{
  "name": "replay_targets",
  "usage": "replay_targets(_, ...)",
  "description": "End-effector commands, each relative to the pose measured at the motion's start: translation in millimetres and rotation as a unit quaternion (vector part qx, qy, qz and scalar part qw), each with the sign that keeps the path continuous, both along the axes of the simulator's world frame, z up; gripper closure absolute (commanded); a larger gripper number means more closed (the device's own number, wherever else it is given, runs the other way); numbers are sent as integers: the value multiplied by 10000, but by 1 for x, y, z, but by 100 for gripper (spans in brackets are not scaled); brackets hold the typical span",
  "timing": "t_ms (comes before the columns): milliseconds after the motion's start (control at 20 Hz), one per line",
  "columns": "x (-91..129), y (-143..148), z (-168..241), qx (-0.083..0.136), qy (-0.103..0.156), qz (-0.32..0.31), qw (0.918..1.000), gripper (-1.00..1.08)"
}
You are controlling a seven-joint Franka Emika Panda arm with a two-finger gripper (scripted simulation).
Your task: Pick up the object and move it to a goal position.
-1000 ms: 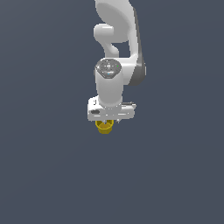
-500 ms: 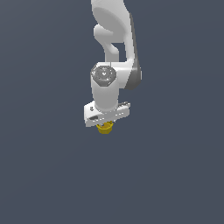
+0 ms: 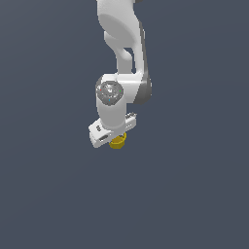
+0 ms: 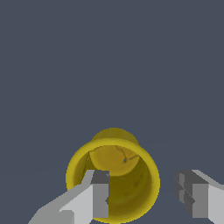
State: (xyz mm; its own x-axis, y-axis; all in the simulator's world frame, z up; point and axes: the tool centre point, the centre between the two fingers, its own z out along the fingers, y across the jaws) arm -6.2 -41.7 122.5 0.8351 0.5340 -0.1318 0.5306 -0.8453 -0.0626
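Observation:
The object, a small mustard-yellow cup [image 4: 114, 158], stands upright with its mouth toward the wrist camera. My gripper [image 4: 146, 196] is open around one side of its rim. One finger [image 4: 100, 194] hangs over the cup's mouth, and the other finger [image 4: 192, 194] sits outside the wall with a gap to the rim. In the exterior view the cup [image 3: 118, 143] peeks out just under the tilted white hand, whose body hides the gripper [image 3: 116, 137] and its fingers.
Only a plain dark grey-blue ground [image 3: 194, 194] surrounds the cup. No other objects, edges or goal marker show in either view.
The hand has rolled, so its end on the exterior view's left now hangs lower. The cup has stayed in nearly the same spot beneath it.

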Motion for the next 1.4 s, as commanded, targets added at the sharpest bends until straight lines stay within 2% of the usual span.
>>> replay_targets(0,-1,-5,-4,28,77,327,9994,-20)
replay_targets(350,-4,-19,-13,122,276,1141,9930,-20)
replay_targets(650,-5,-27,-18,190,389,1596,9862,-20)
replay_targets(950,-6,-31,-21,227,446,1821,9820,-20)
replay_targets(1350,-8,-31,-27,230,450,1832,9818,-20)
